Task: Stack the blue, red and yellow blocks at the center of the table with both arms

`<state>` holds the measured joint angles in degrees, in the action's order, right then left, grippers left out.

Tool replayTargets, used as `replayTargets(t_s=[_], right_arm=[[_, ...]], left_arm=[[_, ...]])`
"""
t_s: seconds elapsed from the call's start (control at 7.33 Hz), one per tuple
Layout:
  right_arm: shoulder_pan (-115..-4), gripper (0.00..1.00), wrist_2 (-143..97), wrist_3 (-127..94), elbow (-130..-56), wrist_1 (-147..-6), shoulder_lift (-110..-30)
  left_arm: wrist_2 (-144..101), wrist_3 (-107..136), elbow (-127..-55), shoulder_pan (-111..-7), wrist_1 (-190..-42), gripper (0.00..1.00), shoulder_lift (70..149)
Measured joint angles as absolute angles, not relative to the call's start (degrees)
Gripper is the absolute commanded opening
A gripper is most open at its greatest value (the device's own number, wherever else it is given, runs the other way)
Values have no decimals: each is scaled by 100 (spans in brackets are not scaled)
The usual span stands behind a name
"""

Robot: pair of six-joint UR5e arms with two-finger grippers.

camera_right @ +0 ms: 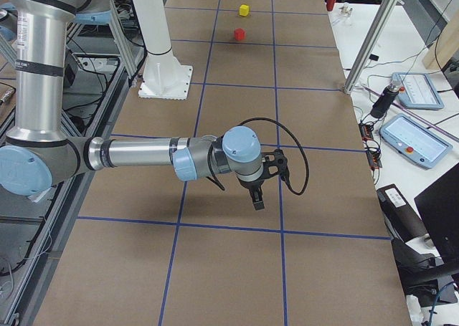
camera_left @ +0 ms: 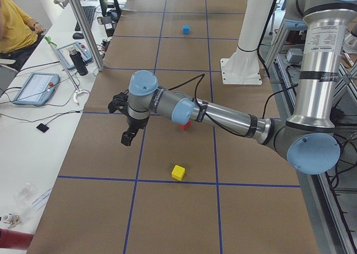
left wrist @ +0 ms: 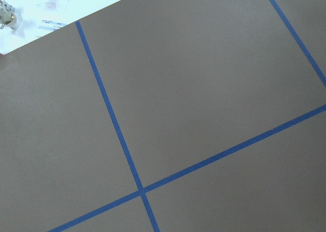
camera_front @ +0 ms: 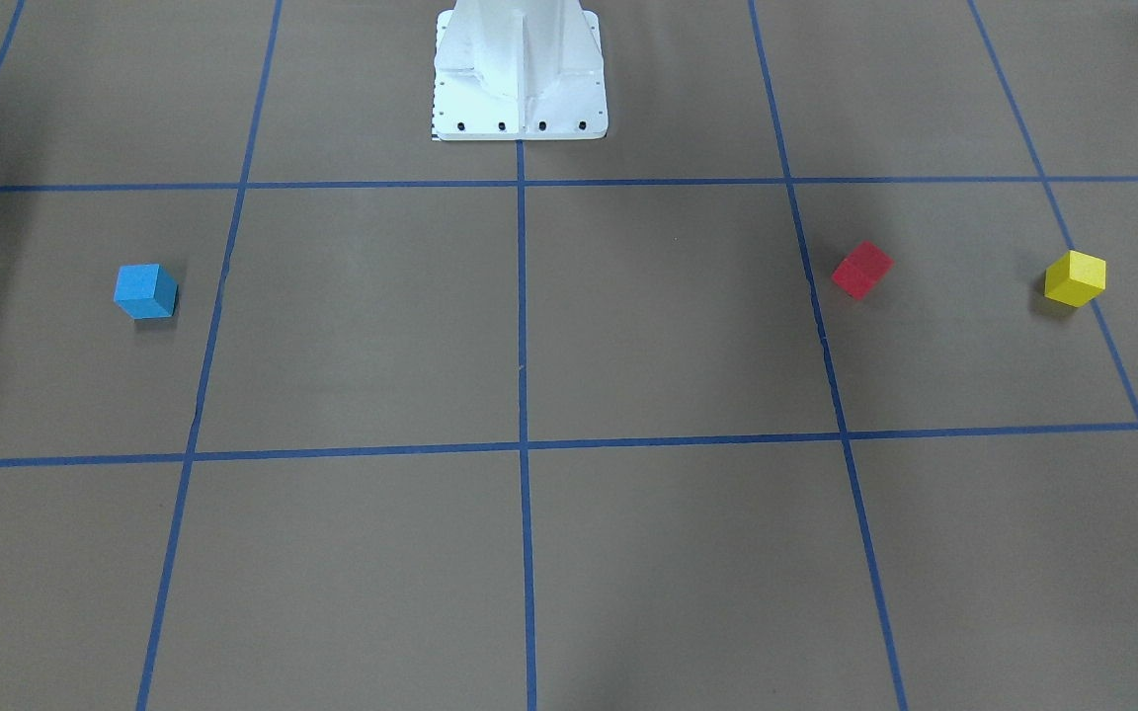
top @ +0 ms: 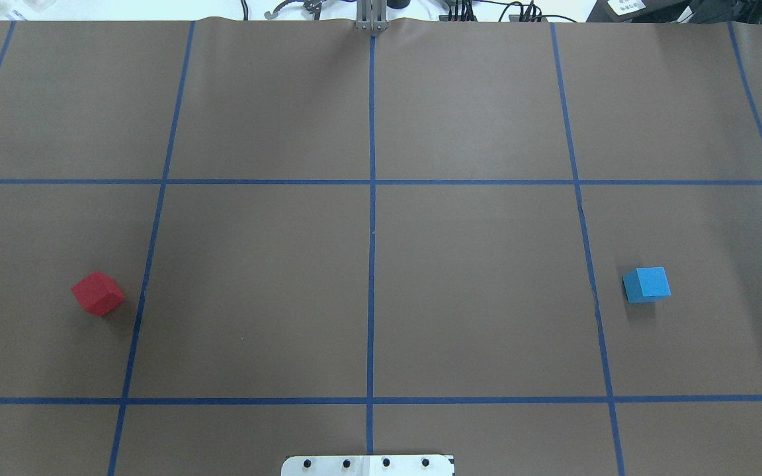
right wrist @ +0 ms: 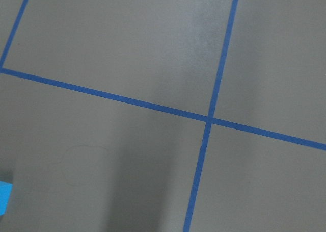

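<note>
The blue block [camera_front: 145,291] [top: 646,285] [camera_left: 186,29] lies on the robot's right side of the table; a corner of it shows in the right wrist view [right wrist: 4,196]. The red block [camera_front: 861,270] [top: 97,293] [camera_right: 239,34] and the yellow block [camera_front: 1075,278] [camera_left: 178,172] [camera_right: 244,10] lie apart on the robot's left side. The left gripper [camera_left: 127,138] hangs above the table beyond the red block. The right gripper [camera_right: 257,200] hangs above the table, and the blue block is hidden in that view. I cannot tell whether either gripper is open or shut.
The white robot pedestal [camera_front: 520,69] [top: 368,465] stands at the table's robot edge. Blue tape lines [top: 372,231] grid the brown table. A side bench with tablets [camera_left: 36,86] [camera_right: 416,136], metal posts [camera_left: 83,25] and an operator [camera_left: 14,25] runs along the far edge.
</note>
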<state>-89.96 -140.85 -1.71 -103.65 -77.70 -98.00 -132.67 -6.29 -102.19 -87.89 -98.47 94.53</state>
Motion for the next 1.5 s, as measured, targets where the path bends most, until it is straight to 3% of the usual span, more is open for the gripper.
replayTargets(t_s=[0.68, 1.09, 1.5], right_arm=[[-6533, 100, -12714, -3864, -11617, -7374, -9865], [-4769, 100, -11304, -5407, -11572, -6285, -10131], [-4090, 100, -10820, -5533, -11138, -5333, -10314]], left_arm=[[-13272, -642, -10204, -8789, -9858, 100, 9475], [-13272, -642, -10211, -8789, -9861, 100, 9475], [-13272, -642, -10235, -8789, -9861, 100, 9471]])
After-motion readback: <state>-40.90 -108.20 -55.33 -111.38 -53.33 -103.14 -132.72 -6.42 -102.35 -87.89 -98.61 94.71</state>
